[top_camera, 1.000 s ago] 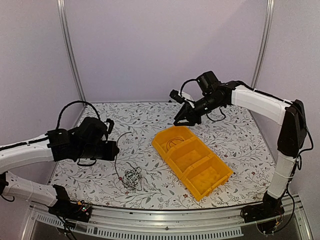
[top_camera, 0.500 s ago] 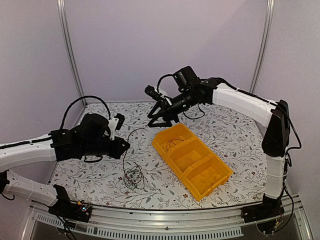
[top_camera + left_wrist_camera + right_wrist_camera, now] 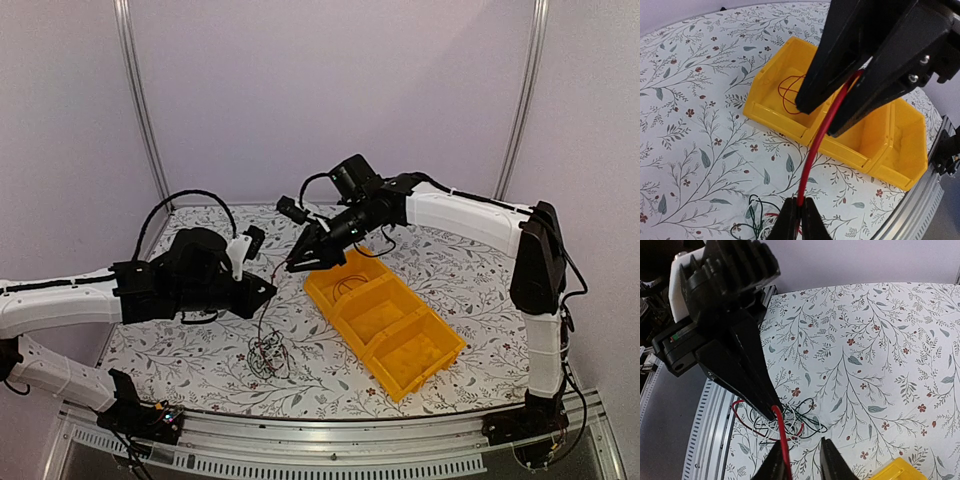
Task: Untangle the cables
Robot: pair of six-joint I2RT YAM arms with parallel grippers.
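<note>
The cables lie in a small tangle (image 3: pixel 266 353) of black, white and red wires on the table, also seen as a tangle (image 3: pixel 790 422) under both grippers. My left gripper (image 3: pixel 799 201) is shut on a red cable (image 3: pixel 815 145) that rises from the tangle. The cable runs up between the fingers of my right gripper (image 3: pixel 860 65). In the right wrist view the right gripper (image 3: pixel 801 445) has its jaws apart, and the red cable (image 3: pixel 782 432) rests against the inner side of one finger. From above, the left gripper (image 3: pixel 264 290) and right gripper (image 3: pixel 298 264) nearly meet.
A yellow three-compartment bin (image 3: pixel 440 350) lies diagonally right of the grippers, and its far compartment holds a coiled red wire (image 3: pixel 790 92). The table's metal front rail (image 3: pixel 330 455) runs close in front of the tangle. The left arm's body (image 3: pixel 725 335) fills the upper left of the right wrist view.
My right arm swung left from above the bin's far end down to the left gripper and now straddles the red cable. The left gripper moved right, lifting the cable.
</note>
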